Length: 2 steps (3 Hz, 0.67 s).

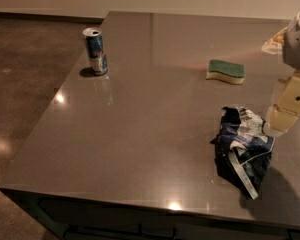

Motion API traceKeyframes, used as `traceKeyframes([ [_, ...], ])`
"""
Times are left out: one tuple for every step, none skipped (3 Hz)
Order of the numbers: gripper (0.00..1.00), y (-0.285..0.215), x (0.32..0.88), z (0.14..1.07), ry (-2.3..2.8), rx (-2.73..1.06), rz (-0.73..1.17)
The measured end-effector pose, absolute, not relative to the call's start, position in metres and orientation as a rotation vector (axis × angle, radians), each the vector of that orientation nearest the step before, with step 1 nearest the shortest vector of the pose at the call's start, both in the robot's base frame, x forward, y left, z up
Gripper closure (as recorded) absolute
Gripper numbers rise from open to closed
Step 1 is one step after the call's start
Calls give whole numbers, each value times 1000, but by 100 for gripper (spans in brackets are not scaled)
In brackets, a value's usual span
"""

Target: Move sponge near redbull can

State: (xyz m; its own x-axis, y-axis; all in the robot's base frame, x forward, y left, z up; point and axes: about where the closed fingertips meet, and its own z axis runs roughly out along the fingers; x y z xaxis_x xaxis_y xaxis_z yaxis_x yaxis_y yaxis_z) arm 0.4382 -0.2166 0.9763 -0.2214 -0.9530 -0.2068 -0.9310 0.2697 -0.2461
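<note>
- If the gripper comes down a little off, it can push the sponge away and not pick it up, because the sponge is low and soft.
- A crinkly bag lies just beside the gripper, near the front right corner of the table. The arm can bump it or drag it along on the way to the sponge.
- The sponge sits flat on the table, green side up. It is close to the right edge and nearer the back edge than the front. Nothing touches it.
- The redbull can stands up by the left edge, toward the back left corner, well apart from the sponge. It is tall and thin, so 1 small knock from the sponge or the gripper can tip it. Then it may roll off that edge.
- If the sponge lands too far from the can, the job is not done. If it lands too close, it can hit the can.
- The arm comes in over the right edge and hangs down. The gripper points down, well above the tabletop, between the bag and the right edge. The sponge is farther back from it.
- The gripper is wide open. It seems to hold nothing, since the sponge lies free on the table.
</note>
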Motion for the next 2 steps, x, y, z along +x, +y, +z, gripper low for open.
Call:
traceKeyframes([
  [0, -217, 438, 976, 2231, -1724, -99],
  [0, -218, 445, 978, 2246, -1711, -100],
])
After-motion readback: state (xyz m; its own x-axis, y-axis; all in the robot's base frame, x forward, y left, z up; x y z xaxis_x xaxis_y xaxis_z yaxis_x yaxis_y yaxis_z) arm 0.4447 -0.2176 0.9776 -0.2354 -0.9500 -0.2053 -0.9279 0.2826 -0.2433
